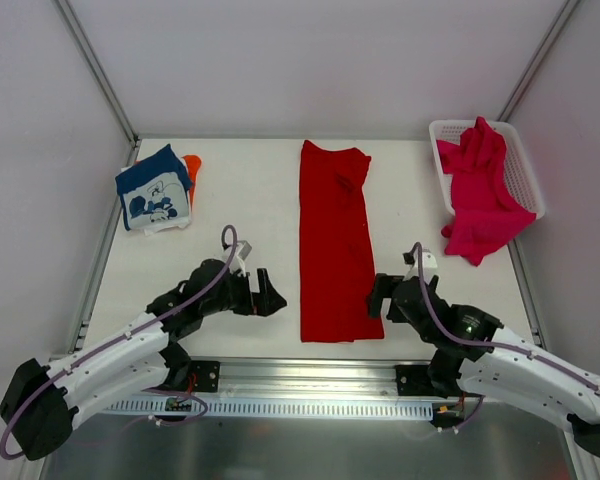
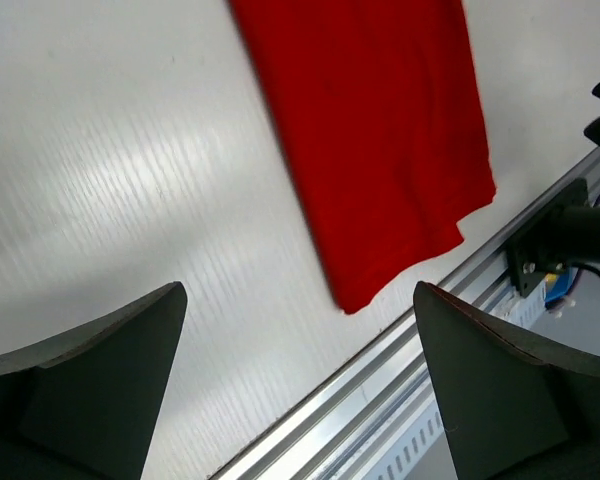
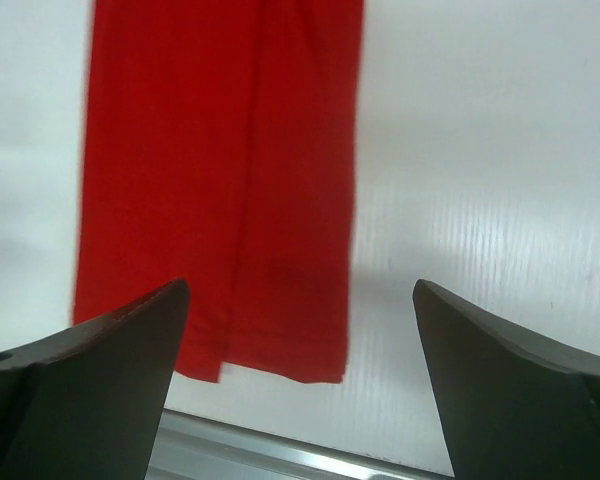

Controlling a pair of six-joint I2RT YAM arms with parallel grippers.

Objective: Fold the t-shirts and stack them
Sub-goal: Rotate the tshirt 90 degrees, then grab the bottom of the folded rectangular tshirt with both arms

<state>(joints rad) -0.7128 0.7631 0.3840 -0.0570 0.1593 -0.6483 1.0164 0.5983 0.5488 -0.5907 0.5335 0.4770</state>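
Note:
A bright red t-shirt (image 1: 333, 245) lies flat in the middle of the table, folded into a long narrow strip running from the back to the near edge. My left gripper (image 1: 275, 300) hovers open just left of its near end. My right gripper (image 1: 377, 298) stands open just right of that end. Neither holds anything. The left wrist view shows the red shirt's (image 2: 380, 130) near corner ahead of the open left gripper (image 2: 300, 290). In the right wrist view the red hem (image 3: 220, 160) lies ahead of the open right gripper (image 3: 301, 285). A folded navy printed shirt (image 1: 153, 190) rests on an orange one (image 1: 191, 165) at the back left.
A white mesh basket (image 1: 528, 175) stands at the back right with a magenta-pink shirt (image 1: 480, 195) spilling over its front rim onto the table. The metal rail (image 2: 420, 350) runs along the table's near edge, just below the red shirt's hem.

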